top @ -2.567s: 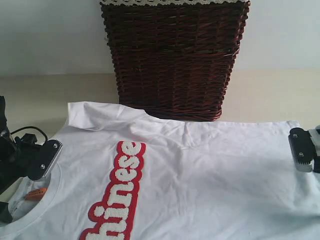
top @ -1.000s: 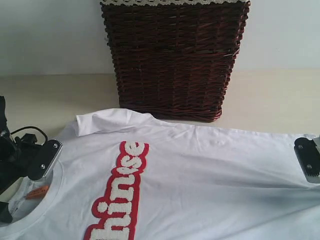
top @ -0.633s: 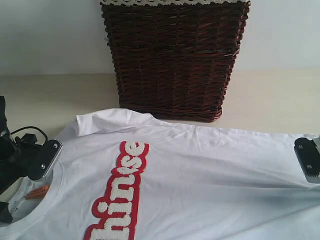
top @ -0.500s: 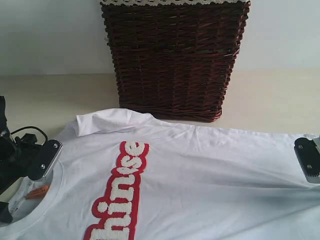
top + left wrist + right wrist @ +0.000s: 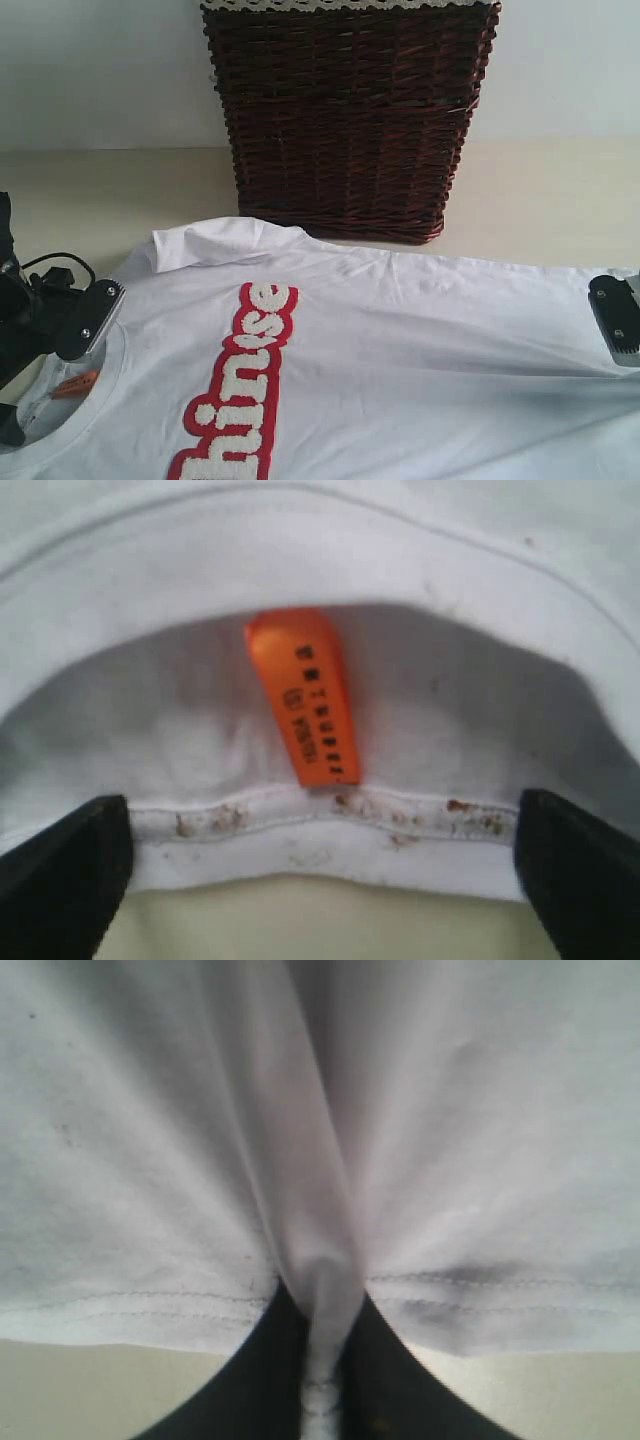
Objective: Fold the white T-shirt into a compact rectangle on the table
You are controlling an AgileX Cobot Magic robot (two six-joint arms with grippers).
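The right gripper (image 5: 322,1385) has its two dark fingers (image 5: 262,1392) pressed together on a bunched fold at the stitched hem of the white T-shirt (image 5: 420,340), and creases fan out from the pinch across the cloth. The left gripper (image 5: 320,880) stands wide open. Its black fingertips (image 5: 60,880) are far apart on either side of the ribbed neck band and grip nothing. Between them runs the inner collar seam, flecked with small brown specks, and an orange label (image 5: 303,695) with dark print hangs from it. In the exterior view the open gripper sits at the lower left of the frame, over the neck opening. The closed one sits at the right edge, a little below the middle, where the hem meets it. The shirt lies chest up between them, spread across the lower half of the frame on the table (image 5: 545,200). A long shallow fold runs from the pinched hem toward the middle. The fuzzy white lettering edged in red (image 5: 240,400) runs from the bottom edge up toward the centre left. One short sleeve (image 5: 215,242) lies doubled over at the shirt's upper left corner. Just beyond the sleeve a dark wicker basket (image 5: 350,120) with a lace trim (image 5: 340,5) stands on the table at the top centre, right against the shirt's far edge, against a pale blue-grey wall (image 5: 100,70).
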